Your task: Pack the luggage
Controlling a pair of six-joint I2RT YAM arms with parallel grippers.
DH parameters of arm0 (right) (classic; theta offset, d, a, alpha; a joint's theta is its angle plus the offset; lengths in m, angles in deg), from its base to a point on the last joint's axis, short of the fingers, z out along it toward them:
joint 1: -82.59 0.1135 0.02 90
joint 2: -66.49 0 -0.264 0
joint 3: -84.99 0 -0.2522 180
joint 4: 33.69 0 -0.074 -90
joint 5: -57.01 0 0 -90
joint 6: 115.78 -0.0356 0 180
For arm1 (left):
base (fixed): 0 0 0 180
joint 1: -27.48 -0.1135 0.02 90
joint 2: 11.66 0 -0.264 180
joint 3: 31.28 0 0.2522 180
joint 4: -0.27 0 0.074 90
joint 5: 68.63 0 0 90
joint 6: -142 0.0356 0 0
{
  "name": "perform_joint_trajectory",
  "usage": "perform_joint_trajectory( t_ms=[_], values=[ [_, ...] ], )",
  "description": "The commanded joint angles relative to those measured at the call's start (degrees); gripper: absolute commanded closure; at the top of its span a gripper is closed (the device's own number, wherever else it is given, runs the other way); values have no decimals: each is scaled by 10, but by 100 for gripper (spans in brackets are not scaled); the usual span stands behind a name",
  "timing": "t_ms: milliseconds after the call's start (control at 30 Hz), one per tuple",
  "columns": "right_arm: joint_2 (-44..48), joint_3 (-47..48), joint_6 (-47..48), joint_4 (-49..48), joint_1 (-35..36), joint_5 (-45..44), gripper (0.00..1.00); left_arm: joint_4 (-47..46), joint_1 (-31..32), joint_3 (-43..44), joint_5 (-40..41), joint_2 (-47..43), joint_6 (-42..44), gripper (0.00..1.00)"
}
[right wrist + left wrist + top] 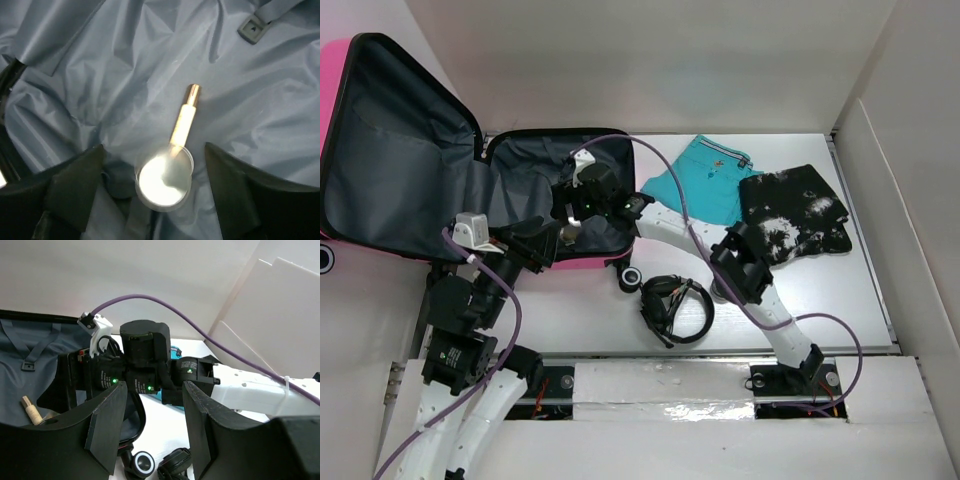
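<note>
Top external: one luggage, two garments, one headphones; left jaws, right jaws apart, empty.

Teal shorts lay just beside a black-and-white speckled garment on the white worktop; black headphones sat nearer the front edge.

Hot-pink luggage with grey lining, teal garment, black garment speckled white.

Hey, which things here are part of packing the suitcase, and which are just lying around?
Job: luggage, gold-stemmed item inside it; likely teal garment, black-and-white garment, headphones.
Just there: table, white side boards.
</note>
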Motion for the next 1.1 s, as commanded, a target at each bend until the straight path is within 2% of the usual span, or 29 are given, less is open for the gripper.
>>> perform_joint_trajectory(
  t_ms=[0, 100, 167, 200, 233, 267, 300, 333, 400, 433, 500, 533, 600, 633, 667, 700, 733, 900, 1000, 1067],
  values=[
    [41, 49, 21, -17, -14, 12, 5, -20, 2, 3, -8, 10, 5, 55],
    [114, -5, 30, -47, -33, -4, 5, -18, 2, 3, -5, 15, 6, 55],
    [163, -59, 43, -88, -41, -6, 11, -19, 2, 3, -9, 15, 6, 55],
    [225, -137, 49, -102, -41, -21, 18, -19, 2, 3, -9, 14, 6, 55],
    [259, -187, 55, -138, -41, -34, 47, -20, 2, 3, -9, 14, 6, 55],
    [295, -241, 66, -158, -41, -71, 65, -19, 2, 4, -7, 14, 6, 55],
    [331, -349, 68, -173, -41, -99, 80, -17, 2, 4, -5, 16, 6, 55],
    [402, -404, 66, -192, -41, -125, 100, -16, 2, 4, -8, 15, 6, 55],
    [470, -508, 39, -193, -48, -194, 100, -19, 2, 3, -13, 12, 5, 55],
    [534, -600, 21, -168, -48, -217, 100, -21, 2, 2, -15, 9, 5, 55],
    [594, -678, -54, -117, -76, -269, 100, -21, 2, 4, -15, 12, 5, 55],
    [649, -745, -79, -71, -85, -277, 95, -20, 2, 4, -16, 15, 4, 55],
    [700, -802, -116, -33, -99, -294, 78, -21, 2, 3, -21, 16, 3, 55],
    [723, -822, -128, 3, -104, -297, 47, -23, 2, 2, -23, 17, 3, 55],
    [764, -850, -150, 25, -104, -309, 26, -23, 2, 3, -22, 19, 3, 55],
    [779, -860, -165, 47, -104, -310, 8, -22, 2, 4, -19, 21, 3, 55],
    [791, -867, -180, 85, -104, -311, 0, -21, 2, 3, -18, 23, 3, 55],
    [817, -918, -228, 131, -104, -301, 0, -22, 2, 2, -17, 18, 2, 55],
    [800, -926, -218, 104, -99, -277, 0, -21, 2, 2, -18, 19, 2, 55],
    [769, -910, -221, 125, -93, -292, 0, -24, 2, 0, -24, 15, 1, 55]
  ],
)
